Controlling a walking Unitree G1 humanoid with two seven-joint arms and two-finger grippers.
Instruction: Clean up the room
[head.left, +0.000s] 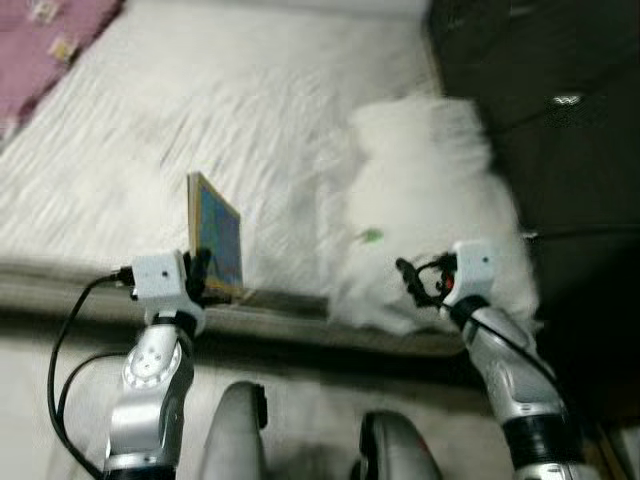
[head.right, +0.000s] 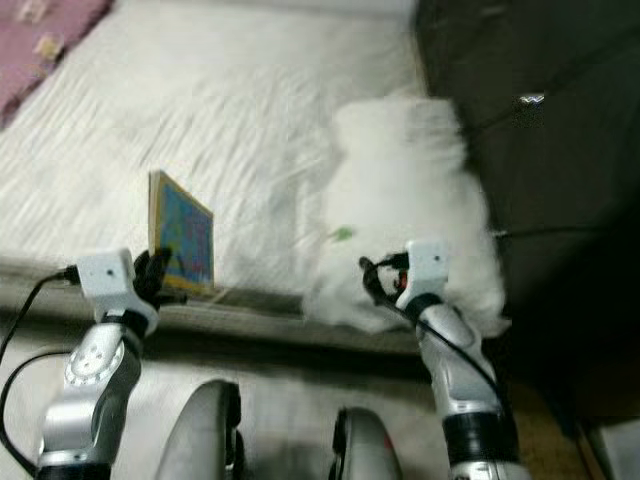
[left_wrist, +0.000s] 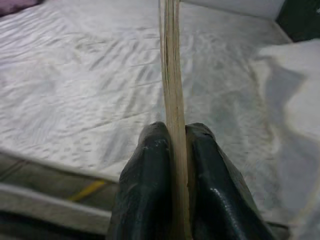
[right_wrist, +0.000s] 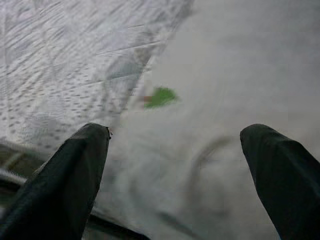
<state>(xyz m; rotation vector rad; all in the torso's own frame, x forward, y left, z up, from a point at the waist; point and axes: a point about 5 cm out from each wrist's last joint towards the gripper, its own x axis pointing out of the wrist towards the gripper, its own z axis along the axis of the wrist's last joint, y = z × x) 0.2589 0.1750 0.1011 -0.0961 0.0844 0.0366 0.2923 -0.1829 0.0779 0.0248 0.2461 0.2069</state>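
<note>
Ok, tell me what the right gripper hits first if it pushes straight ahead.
Most likely the white pillow with the small green mark: the open right gripper points straight at it. Depth is unclear.

Before me I see a white mattress, with a pink blanket at its far corner.

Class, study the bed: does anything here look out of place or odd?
Yes: a thin picture book stands upright on its edge over the mattress, pinched by the left tool, not lying flat. A white pillow sits at the mattress edge.
</note>
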